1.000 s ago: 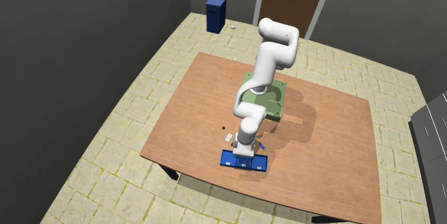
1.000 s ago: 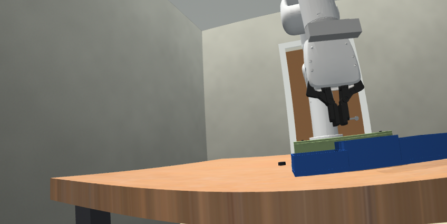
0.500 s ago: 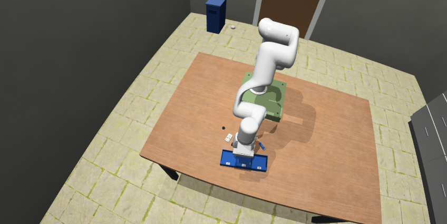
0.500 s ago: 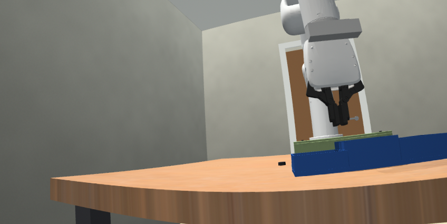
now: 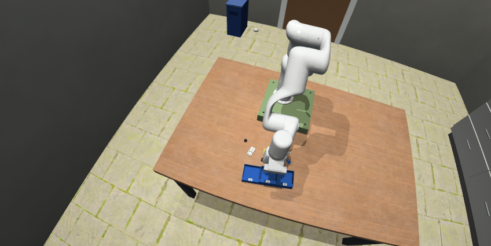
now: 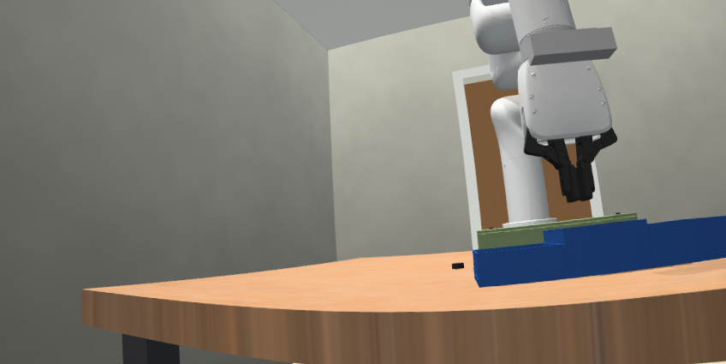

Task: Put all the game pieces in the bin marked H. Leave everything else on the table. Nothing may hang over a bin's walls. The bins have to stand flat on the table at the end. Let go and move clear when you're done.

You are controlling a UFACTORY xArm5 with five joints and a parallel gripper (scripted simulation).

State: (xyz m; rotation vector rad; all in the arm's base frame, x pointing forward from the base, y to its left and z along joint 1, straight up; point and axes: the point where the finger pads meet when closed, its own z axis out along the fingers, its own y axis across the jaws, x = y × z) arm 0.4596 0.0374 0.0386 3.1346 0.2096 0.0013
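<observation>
Hovering above the row of three blue bins [image 5: 248, 173] at the near edge of the tabletop [image 5: 361, 161], the gripper [image 6: 577, 198] has its fingers pressed nearly together. Nothing shows between them in the exterior view, so I judge it to be holding nothing.

The game pieces I can make out lie outside the bins. A white domino [image 5: 251, 151] sits just behind the left bin, and a small black disc [image 5: 245, 140], perhaps a checker, lies a little farther back. A yellow bit [image 5: 264, 150] and a blue bit [image 5: 288, 162] peek out beside the wrist, too hidden to identify.

The step in hand looks like going for the next piece. To do it well:

- Read the white labels on the bins' floors first; they are too small here to tell which one is H.
- Open the fingers before descending, since they cannot straddle anything as they stand.
- Come straight down on the domino across its narrow width, because it lies flat and low.
- Keep the descent clear of the bin wall just beside it, so that no bin is tipped or shoved.
- Release low inside H, so nothing rests on a wall.
</observation>
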